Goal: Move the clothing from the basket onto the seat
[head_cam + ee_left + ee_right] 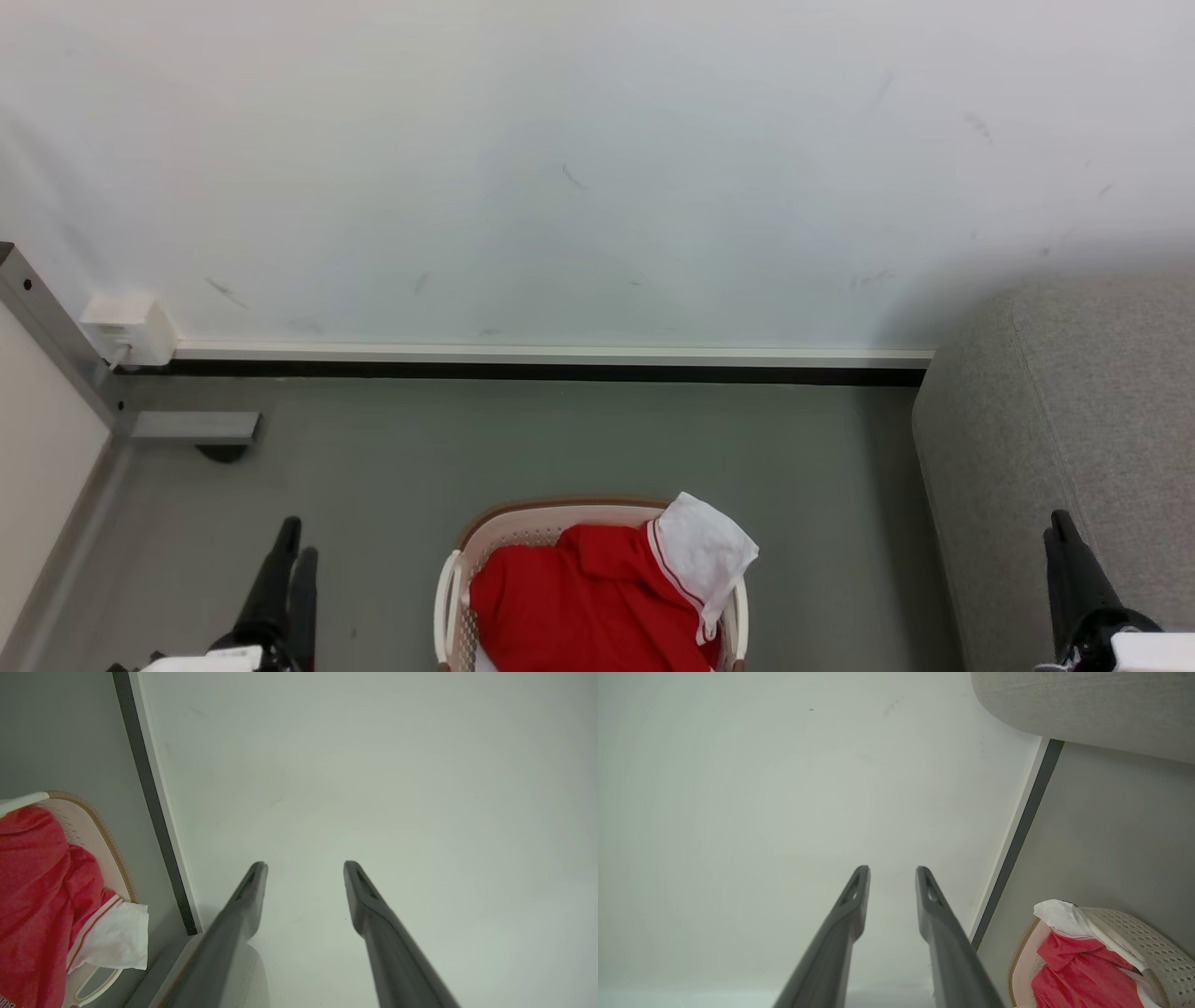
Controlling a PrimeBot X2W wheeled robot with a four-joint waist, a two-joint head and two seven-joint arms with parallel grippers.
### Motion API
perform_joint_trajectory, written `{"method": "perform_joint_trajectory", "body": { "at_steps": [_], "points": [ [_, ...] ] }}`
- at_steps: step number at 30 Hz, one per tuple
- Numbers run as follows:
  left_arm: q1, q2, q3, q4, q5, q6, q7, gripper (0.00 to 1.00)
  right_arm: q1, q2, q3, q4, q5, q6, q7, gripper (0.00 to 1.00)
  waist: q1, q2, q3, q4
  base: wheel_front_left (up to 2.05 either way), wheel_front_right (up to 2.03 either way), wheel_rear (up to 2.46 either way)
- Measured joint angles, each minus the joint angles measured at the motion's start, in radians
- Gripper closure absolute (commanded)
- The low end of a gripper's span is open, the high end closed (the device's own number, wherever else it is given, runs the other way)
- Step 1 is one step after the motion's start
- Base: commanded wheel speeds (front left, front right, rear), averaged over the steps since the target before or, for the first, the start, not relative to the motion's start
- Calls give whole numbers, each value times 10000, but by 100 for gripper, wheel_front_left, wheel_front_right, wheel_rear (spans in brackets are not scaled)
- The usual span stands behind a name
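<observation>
The clothing (579, 597), red with a white striped panel, lies heaped in the basket (560, 509) at the bottom centre of the head view. The white panel hangs over the basket's right rim. The grey seat (1074, 420) rises at the right edge. My left gripper (297, 546) stands left of the basket and my right gripper (1060, 527) is in front of the seat, both apart from the clothing. In the left wrist view the left gripper (304, 865) is open and empty, with the clothing (32, 882) and basket (103, 835) at the left. The right gripper (893, 870) holds a narrower gap, also empty, with the clothing (1078, 970), basket (1134, 933) and seat (1087, 709) to its right.
A white wall (597, 168) with a dark skirting strip (560, 371) stands behind the basket. At the left are a white box (131, 327) on the wall and a grey metal frame (56, 336) with a foot (196, 427). Bare grey floor (373, 467) surrounds the basket.
</observation>
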Motion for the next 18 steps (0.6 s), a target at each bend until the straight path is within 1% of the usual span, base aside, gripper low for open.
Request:
{"method": "perform_joint_trajectory", "body": {
  "at_steps": [3,10,18],
  "points": [
    [129,-17,-63,90,0,2,-104,0,117,63,79,71,12,0,-48,0,0,0,3,1,0,0,0],
    [120,-19,-217,-67,17,2,-447,0,115,58,360,-213,77,0,-389,0,0,0,16,3,0,0,0],
    [83,-19,-270,-385,560,2,-802,0,76,52,748,-569,-198,0,-811,0,0,0,38,6,0,0,0]
  ]
}}
